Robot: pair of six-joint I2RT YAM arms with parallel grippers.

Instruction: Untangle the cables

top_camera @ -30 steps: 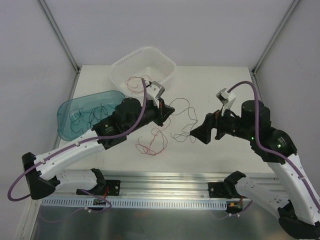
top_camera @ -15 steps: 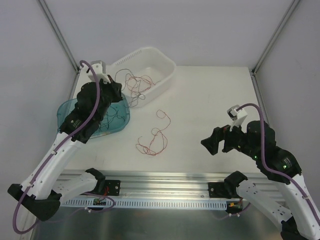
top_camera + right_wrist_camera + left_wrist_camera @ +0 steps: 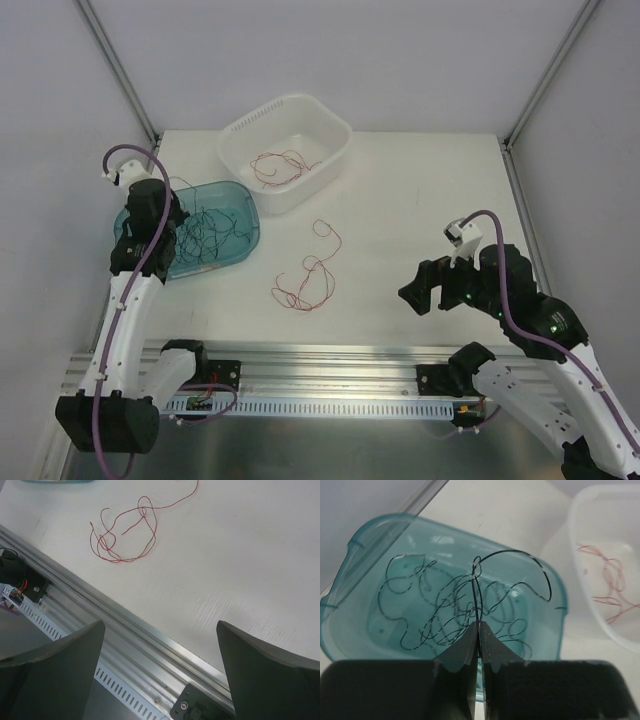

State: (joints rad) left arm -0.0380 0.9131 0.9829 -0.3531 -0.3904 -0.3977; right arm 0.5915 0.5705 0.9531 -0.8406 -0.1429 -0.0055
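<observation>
Black cables (image 3: 205, 235) lie curled in the teal tray (image 3: 250, 215) at the left. My left gripper (image 3: 168, 222) hangs over the tray's left part, shut on a black cable (image 3: 476, 587) that rises from its tips (image 3: 479, 625) and arcs right over the other black strands (image 3: 450, 615). Red cables (image 3: 280, 165) lie in the white basin (image 3: 340, 125). A loose red tangle (image 3: 305, 285) rests on the table, seen also as red loops (image 3: 125, 535) in the right wrist view. My right gripper (image 3: 418, 292) stands open and empty (image 3: 160, 630), right of that tangle.
An aluminium rail (image 3: 330, 365) runs along the near table edge, under the right gripper's view (image 3: 125, 625). The basin's translucent wall (image 3: 580, 520) stands just right of the teal tray's rim (image 3: 560, 595). Metal frame posts (image 3: 120, 70) rise at the back corners.
My left arm swung from the table's middle to the left, over the teal tray, with the black cable. My right arm drew back toward the near edge. Only red strands stay on the table.
</observation>
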